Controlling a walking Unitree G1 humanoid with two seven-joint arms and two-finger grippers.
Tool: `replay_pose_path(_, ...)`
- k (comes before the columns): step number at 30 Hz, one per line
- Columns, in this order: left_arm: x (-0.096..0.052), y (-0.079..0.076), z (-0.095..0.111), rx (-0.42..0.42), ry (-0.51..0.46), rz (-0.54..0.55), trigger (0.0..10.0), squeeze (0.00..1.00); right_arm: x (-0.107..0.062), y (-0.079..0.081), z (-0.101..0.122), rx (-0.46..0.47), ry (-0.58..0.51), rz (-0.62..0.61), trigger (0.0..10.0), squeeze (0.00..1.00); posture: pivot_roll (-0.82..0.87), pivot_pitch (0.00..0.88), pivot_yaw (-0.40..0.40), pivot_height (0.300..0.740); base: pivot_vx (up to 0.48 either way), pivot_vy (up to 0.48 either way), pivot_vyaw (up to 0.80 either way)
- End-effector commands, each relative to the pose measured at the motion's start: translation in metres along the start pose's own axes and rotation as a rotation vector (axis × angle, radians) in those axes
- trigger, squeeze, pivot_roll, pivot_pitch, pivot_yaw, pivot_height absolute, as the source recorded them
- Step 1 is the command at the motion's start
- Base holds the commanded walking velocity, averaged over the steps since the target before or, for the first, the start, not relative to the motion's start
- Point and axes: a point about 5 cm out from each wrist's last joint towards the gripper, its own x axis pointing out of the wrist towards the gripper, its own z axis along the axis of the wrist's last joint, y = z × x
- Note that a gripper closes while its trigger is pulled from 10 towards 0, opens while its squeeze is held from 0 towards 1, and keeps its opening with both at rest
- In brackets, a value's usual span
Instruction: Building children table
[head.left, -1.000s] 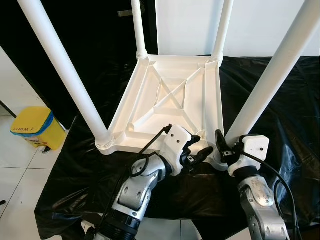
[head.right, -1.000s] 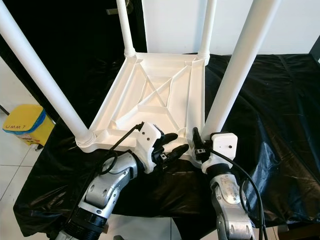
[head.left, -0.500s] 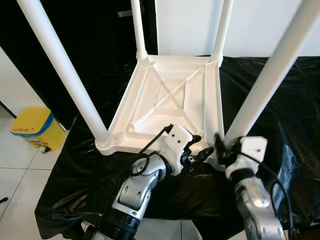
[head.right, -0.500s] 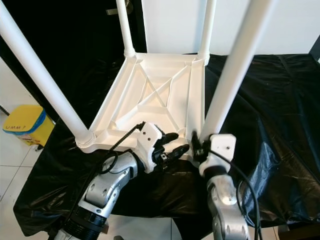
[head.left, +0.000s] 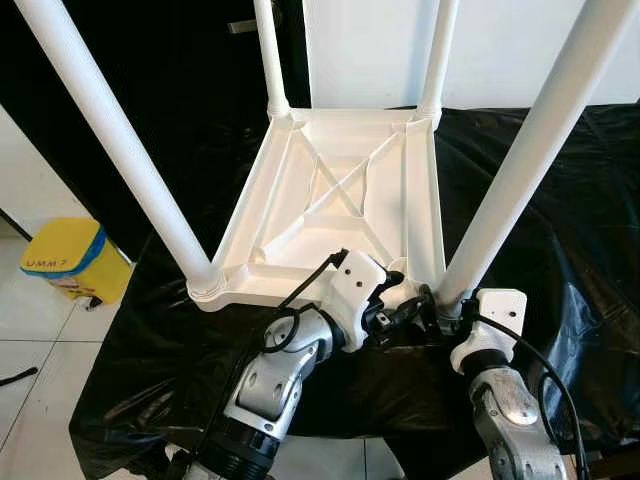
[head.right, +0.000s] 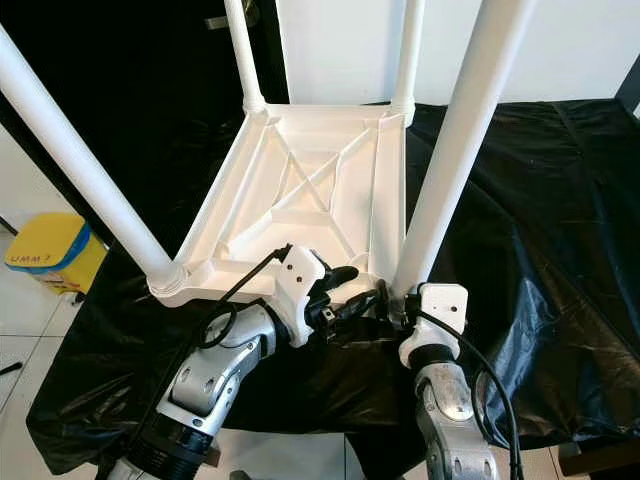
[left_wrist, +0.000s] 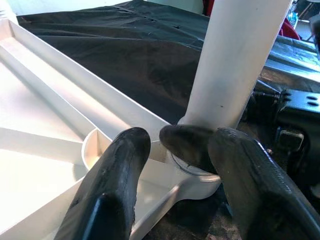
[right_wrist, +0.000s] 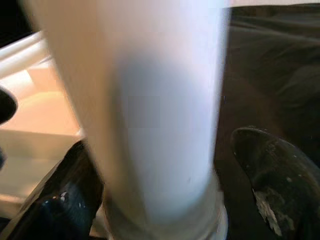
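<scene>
Children's table (head.left: 340, 205) lies upside down near the front edge of the worktop (head.left: 560, 200), on black sheeting, four legs up. Right gripper (right_wrist: 165, 200) at the base of the near right leg (head.left: 505, 205), jaws spread either side, not clamped. Left gripper (left_wrist: 172, 165) at the same corner socket, jaws spread. Risk: a sideways shove could unseat the leg or slide the table off the front edge.
</scene>
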Motion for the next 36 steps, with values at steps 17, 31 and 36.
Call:
replay_pose_path(17,-0.003,0.006,-0.001,0.027,0.016,0.009,10.0,0.00,0.025,-0.021,0.018,-0.194,-0.020,0.405,10.0,0.00,-0.27,0.086,0.078,0.740,0.000,0.000,0.00)
replay_pose_path(31,-0.006,0.007,-0.001,0.032,0.013,0.036,10.0,0.00,0.027,-0.020,0.010,-0.192,0.011,0.475,10.0,0.00,-0.23,0.067,0.056,0.740,0.000,0.000,0.00)
replay_pose_path(36,-0.005,0.005,-0.001,0.032,0.011,0.029,10.0,0.00,0.026,-0.020,0.008,-0.175,0.013,0.441,10.0,0.00,-0.24,0.056,0.056,0.740,0.000,0.000,0.00)
